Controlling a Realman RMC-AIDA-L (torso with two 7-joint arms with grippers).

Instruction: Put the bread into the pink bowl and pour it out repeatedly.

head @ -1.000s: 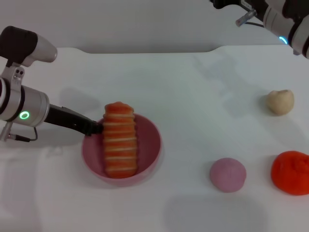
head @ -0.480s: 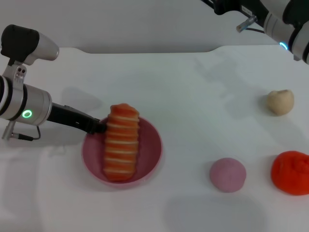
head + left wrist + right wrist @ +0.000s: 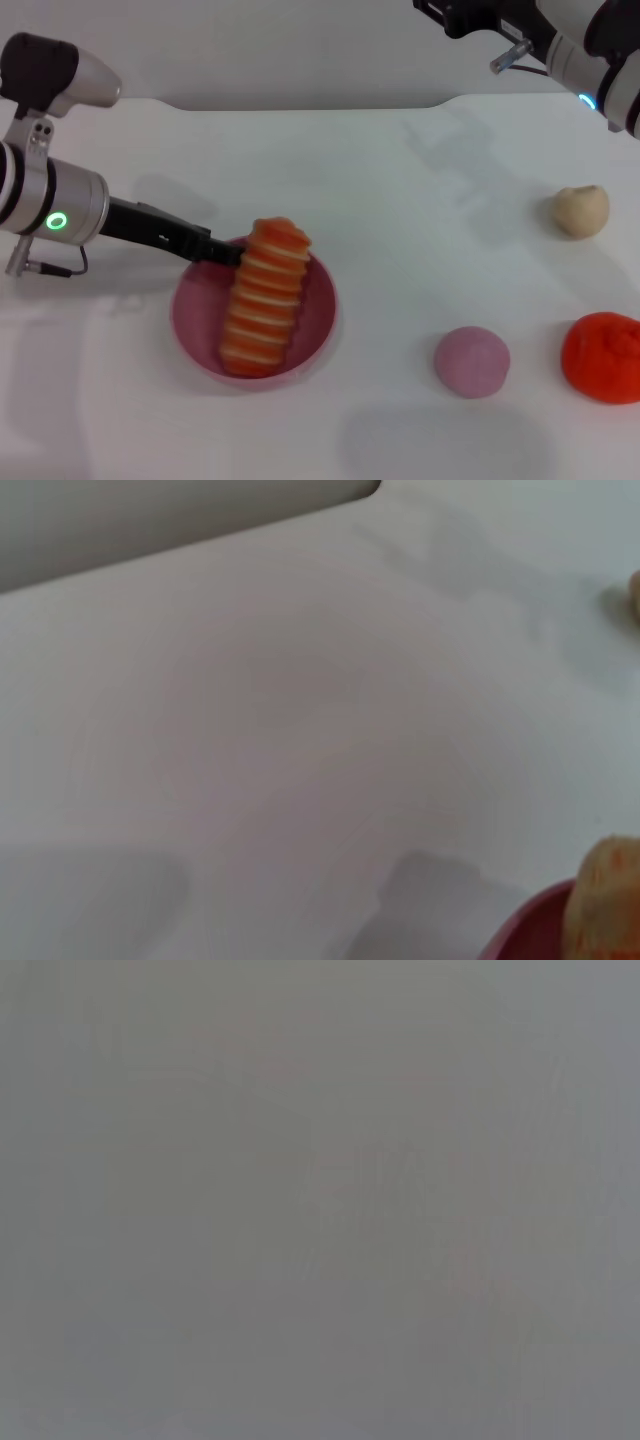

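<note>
The bread (image 3: 265, 298) is seen lying tilted in the pink bowl (image 3: 195, 310), one end propped over the far rim. The left gripper is opening at the bowl's rim. The right gripper (image 3: 450, 18) is parked up at far right; open/closed can't be told.

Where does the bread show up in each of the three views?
Head view: bread lying across the pink bowl, centre-left.
Left wrist view: only a tan end at the lower right corner.
Right wrist view: not visible.
Shared landmark: the pink bowl's rim.
</note>
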